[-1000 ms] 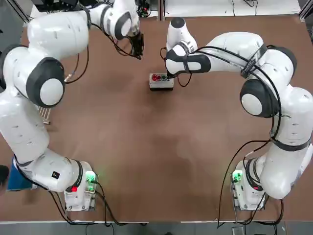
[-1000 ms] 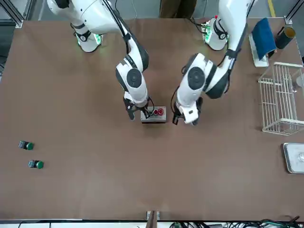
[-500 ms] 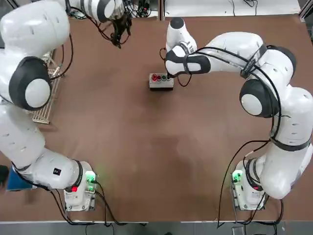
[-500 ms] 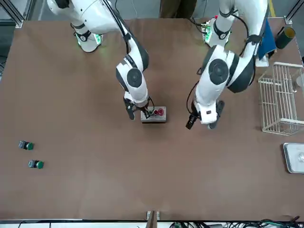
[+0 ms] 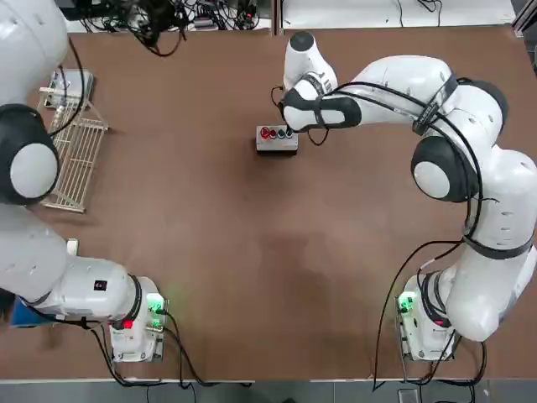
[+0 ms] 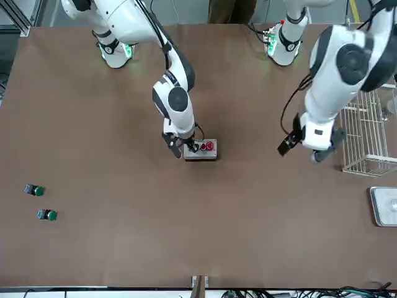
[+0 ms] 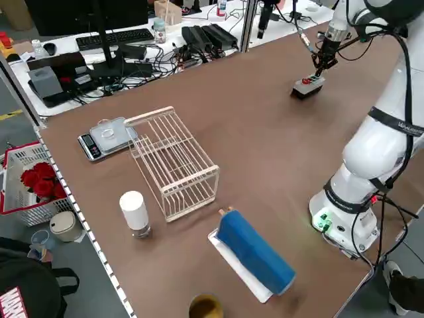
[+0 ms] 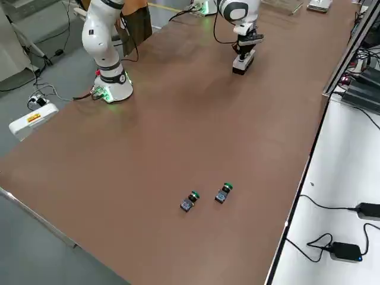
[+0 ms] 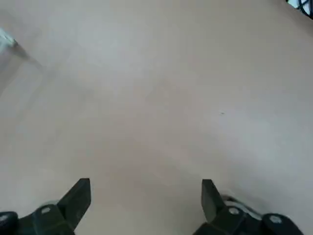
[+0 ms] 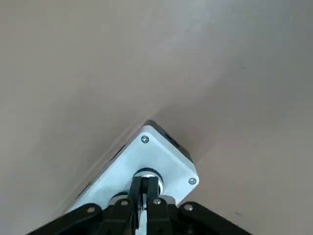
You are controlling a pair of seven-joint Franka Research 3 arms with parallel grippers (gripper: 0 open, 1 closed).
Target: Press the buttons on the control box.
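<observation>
One control box point(image 10: 161, 156), directly beneath the right gripper's closed jaws point(image 10: 145, 179)

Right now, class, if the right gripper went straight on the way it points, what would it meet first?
The right gripper, over the control box, would most likely meet the round button just beyond its jaws; whether they already touch it, I cannot tell.
</observation>
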